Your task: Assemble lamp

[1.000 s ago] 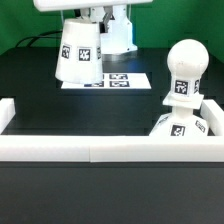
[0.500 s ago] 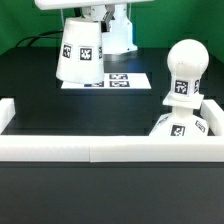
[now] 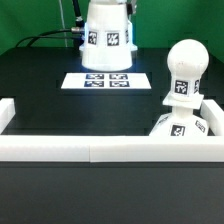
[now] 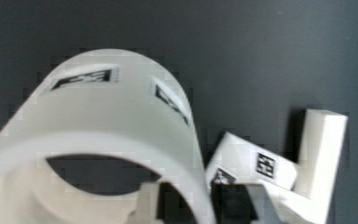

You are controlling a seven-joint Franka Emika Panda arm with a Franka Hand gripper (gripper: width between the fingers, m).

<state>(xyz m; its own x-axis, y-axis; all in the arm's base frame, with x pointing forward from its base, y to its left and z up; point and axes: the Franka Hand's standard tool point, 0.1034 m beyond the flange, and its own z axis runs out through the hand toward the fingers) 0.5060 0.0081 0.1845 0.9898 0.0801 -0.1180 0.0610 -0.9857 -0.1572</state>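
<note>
Gripper (image 4: 179, 200) clamped on the shade (image 3: 107, 38): wrist view shows one finger inside the shade's open mouth with the rim wall pinched, the other finger in plain view outside the wall. One finger's black pad visible at the shade's upper right in the exterior view; the shade blocks the other and the arm behind it.

Shade is held off the table, upright, narrow end up, near top centre of the exterior view, above the far edge of the marker board (image 3: 105, 80). Two tags on its side face the camera. From the wrist camera the shade (image 4: 114, 130) fills most of the frame, tags visible on its outer wall, with the bulb's base block and a border wall (image 4: 318, 150) seen past it on the black table (image 3: 60, 115).

Bulb (image 3: 185, 72) stands upright on the base block (image 3: 180, 125) at the exterior view's right, tucked into the corner of the white border walls (image 3: 90, 150). Well apart from the shade.
</note>
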